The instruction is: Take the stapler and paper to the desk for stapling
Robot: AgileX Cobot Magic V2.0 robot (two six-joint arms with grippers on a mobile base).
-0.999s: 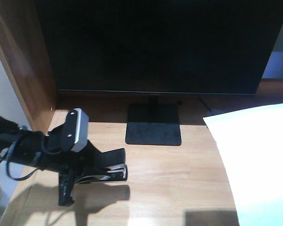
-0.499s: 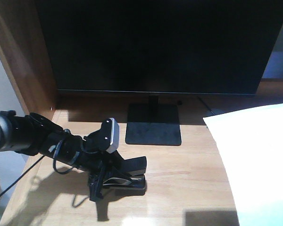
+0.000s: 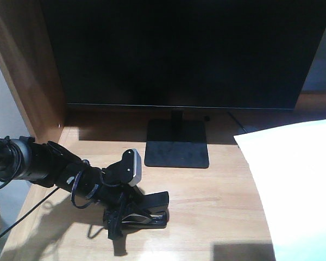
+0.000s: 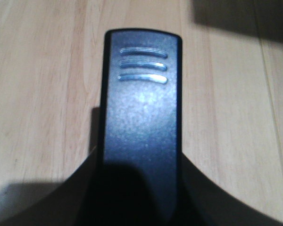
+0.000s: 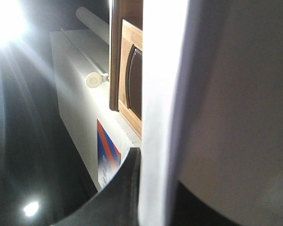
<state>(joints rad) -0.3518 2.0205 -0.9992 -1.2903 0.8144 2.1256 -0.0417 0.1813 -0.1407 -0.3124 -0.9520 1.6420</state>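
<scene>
The small black stapler (image 3: 152, 201) sits low over the light wooden desk (image 3: 217, 201), clamped between the fingers of the left gripper (image 3: 125, 213) — whether its base touches the wood I can't tell. Just ahead of that gripper stands a black monitor base (image 3: 176, 144). Well off to its right the white sheet of paper (image 3: 299, 185) hangs curved, apparently pinched by the right gripper (image 5: 158, 197). A weak pinch could let it slide or crease; releasing a tilted stapler could tip it.

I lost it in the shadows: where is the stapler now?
Front view, left side: the stapler sits on the desk in the left claw, just in front and left of the monitor base.
</scene>
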